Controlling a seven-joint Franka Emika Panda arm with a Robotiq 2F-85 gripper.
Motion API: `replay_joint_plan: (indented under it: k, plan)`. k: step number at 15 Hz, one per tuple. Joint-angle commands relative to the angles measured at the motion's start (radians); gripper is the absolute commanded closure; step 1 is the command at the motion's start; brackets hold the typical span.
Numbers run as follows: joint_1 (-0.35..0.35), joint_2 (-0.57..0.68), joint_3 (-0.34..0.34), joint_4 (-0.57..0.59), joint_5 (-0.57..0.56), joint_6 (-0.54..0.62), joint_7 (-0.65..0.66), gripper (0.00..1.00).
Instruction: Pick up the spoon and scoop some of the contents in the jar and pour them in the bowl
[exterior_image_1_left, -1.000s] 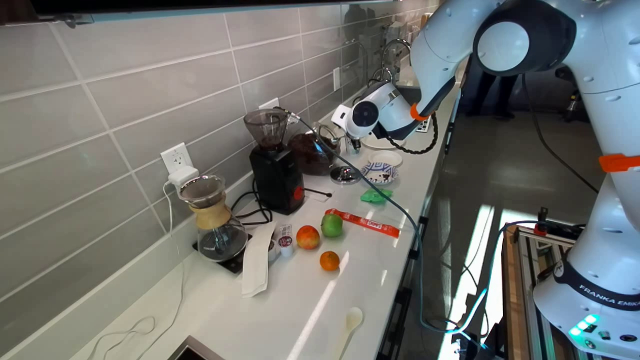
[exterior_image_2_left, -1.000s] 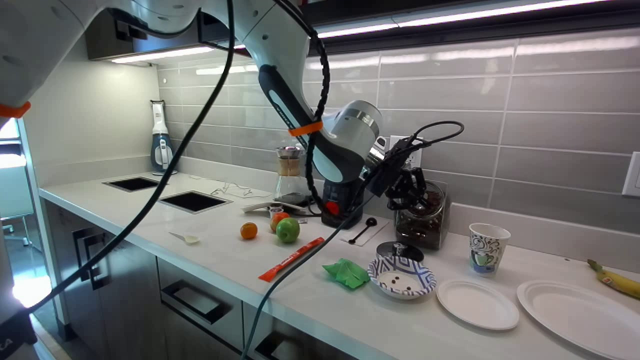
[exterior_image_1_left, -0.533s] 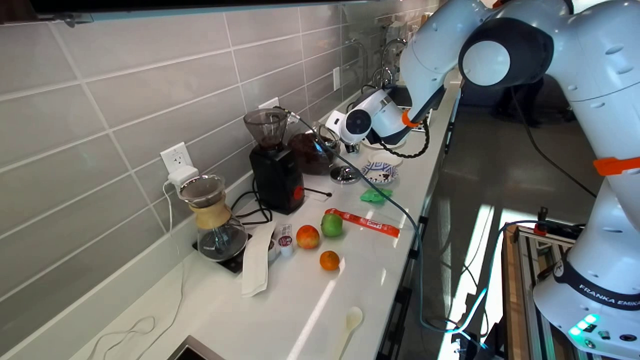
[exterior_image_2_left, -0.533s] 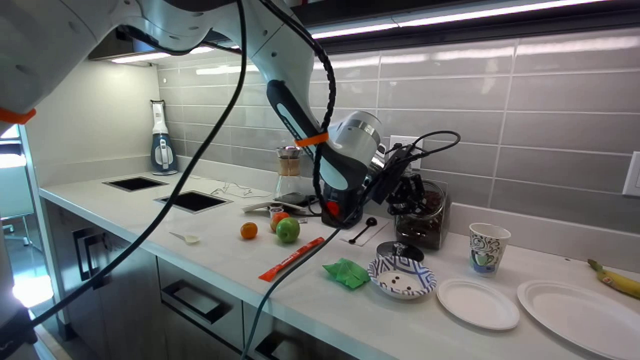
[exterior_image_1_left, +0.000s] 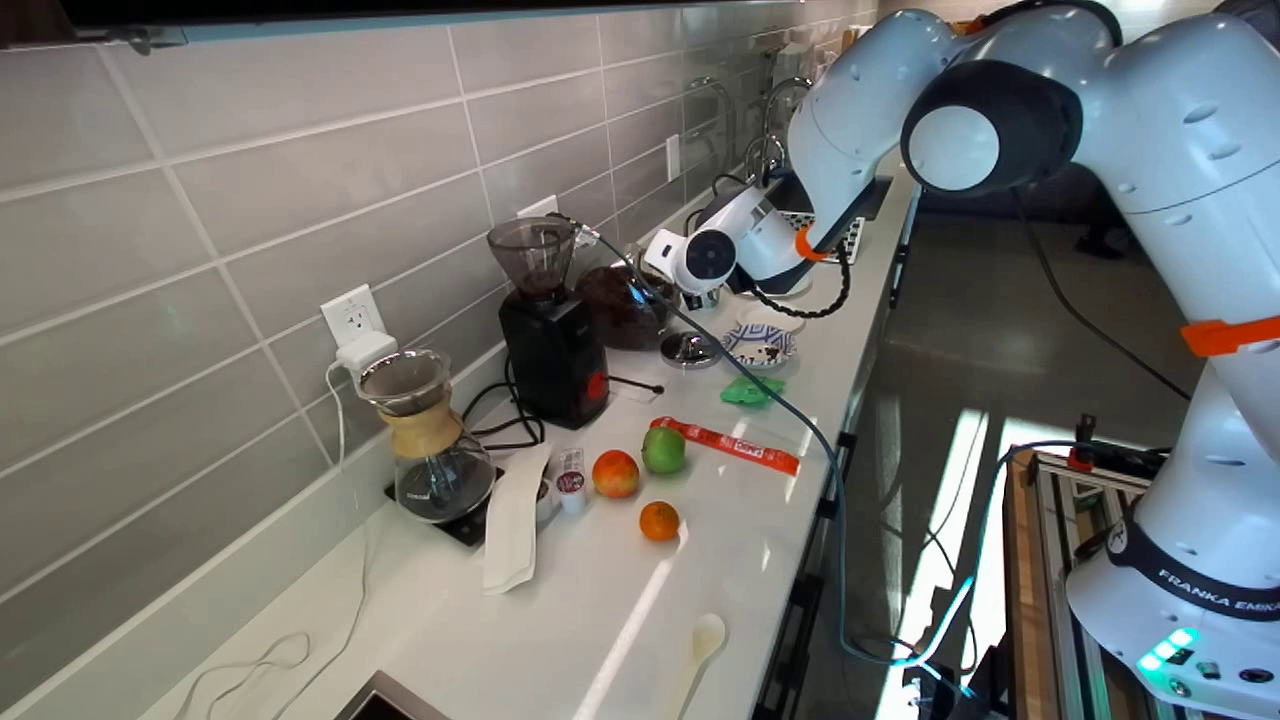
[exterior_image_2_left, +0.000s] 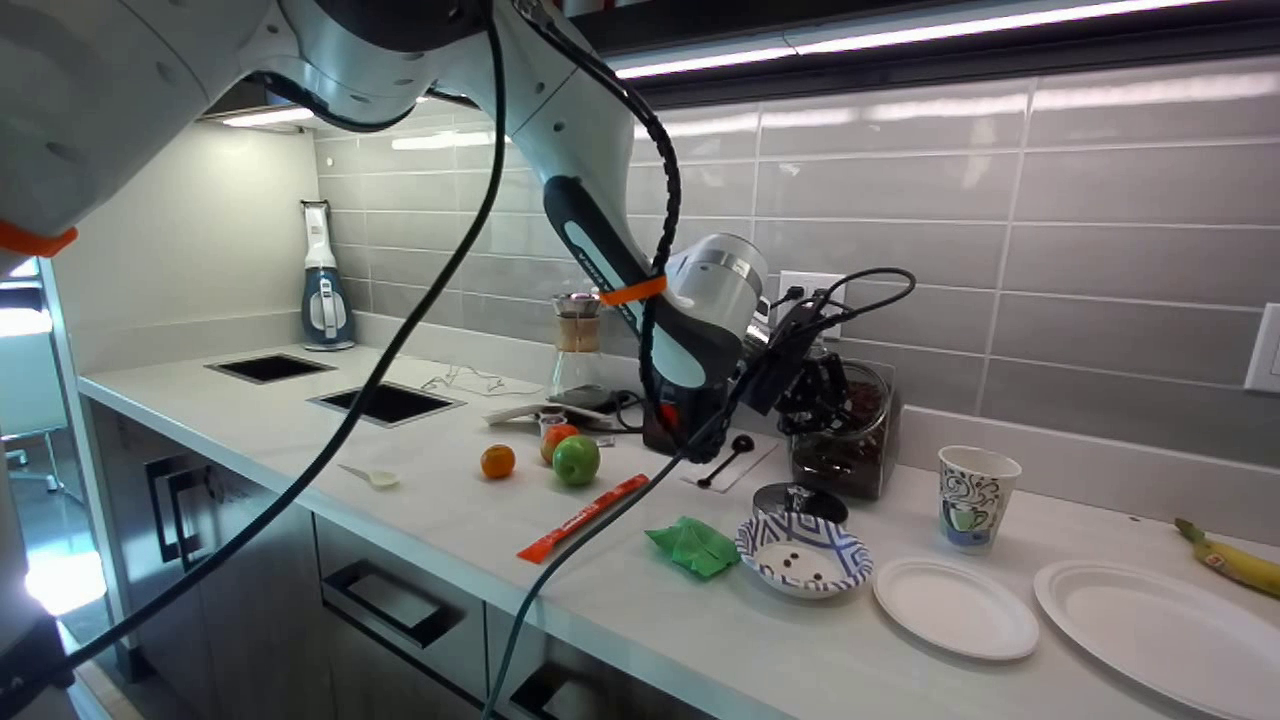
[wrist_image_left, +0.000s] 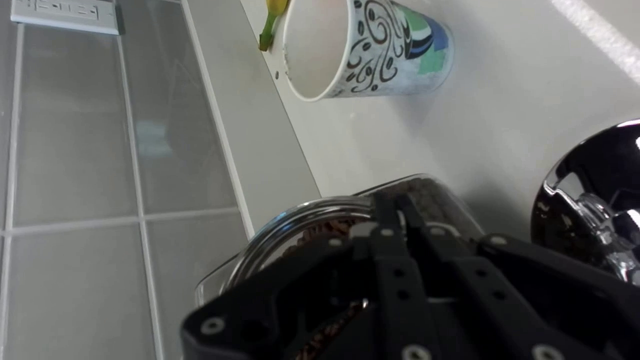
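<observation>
Fingers (wrist_image_left: 392, 265) are together near the jar (exterior_image_2_left: 848, 464); in an exterior view, black spoon (exterior_image_2_left: 738, 447) lies near its nine o'clock, bowl (exterior_image_2_left: 840, 562) near six

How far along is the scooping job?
Looks unfinished: the shiny round lid is off the clear glass jar; a few dark pieces sit in the round blue-and-white bowl, origin unclear. In hand: the shut black pincer is by the jar's mouth, no spoon visible in it. Likely left: spoon pickup, as the thin black spoon and pale cream spoon lie unheld; then scoop and pour.
</observation>
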Motion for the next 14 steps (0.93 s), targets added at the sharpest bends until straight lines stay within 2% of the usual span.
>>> replay_joint_plan:
  k: [1,3,4,6,14]
  plan:
    - [0.011,0.027,-0.005,0.013,-0.039,-0.011,0.027,0.99]
    - [0.014,0.029,-0.006,0.011,-0.038,-0.018,0.028,0.97]
    - [0.015,0.029,-0.007,0.012,-0.038,-0.02,0.029,0.71]
    - [0.016,0.029,-0.007,0.012,-0.039,-0.023,0.032,0.64]
    - [0.021,0.004,-0.006,-0.016,0.012,-0.047,-0.016,0.01]
